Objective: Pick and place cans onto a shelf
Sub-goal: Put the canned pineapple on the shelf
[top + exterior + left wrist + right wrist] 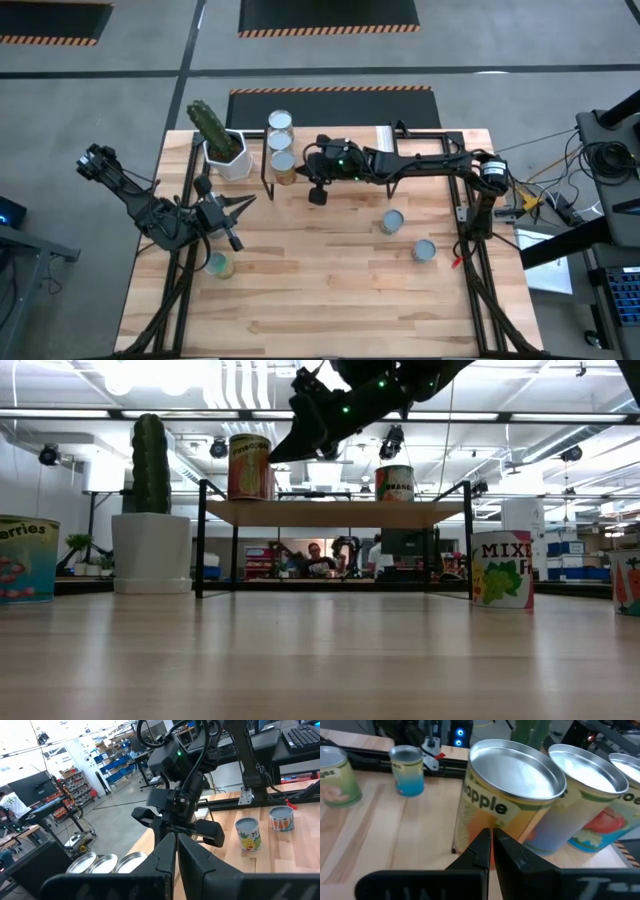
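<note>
Three cans stand in a row on the left end of the shelf [420, 142]: a yellow pineapple can [512, 805] nearest, then two more [582, 795], [625, 780]. Their silver tops [282, 143] show from above. My right gripper [303, 164] is shut. It reaches over the shelf from the right and points slightly downward at the pineapple can's side. My left gripper [245, 203] hangs shut and level over the table's left part, holding nothing. More cans stand on the table: two at the right [392, 221], [424, 250] and two by the left arm [218, 265]. My right gripper has its shut fingertips [487, 840] right at the lower side of the pineapple can [475, 827], coming from the table's right and slanting a little downward. I cannot tell whether they touch it. The can stands upright on the shelf.
A white pot with a green cactus [225, 150] stands just left of the shelf. In the low view a berries can [25, 560] is at the left, and a mixed-fruit can [502, 568] and a carrot can [628, 580] are at the right. People sit far behind the table.
</note>
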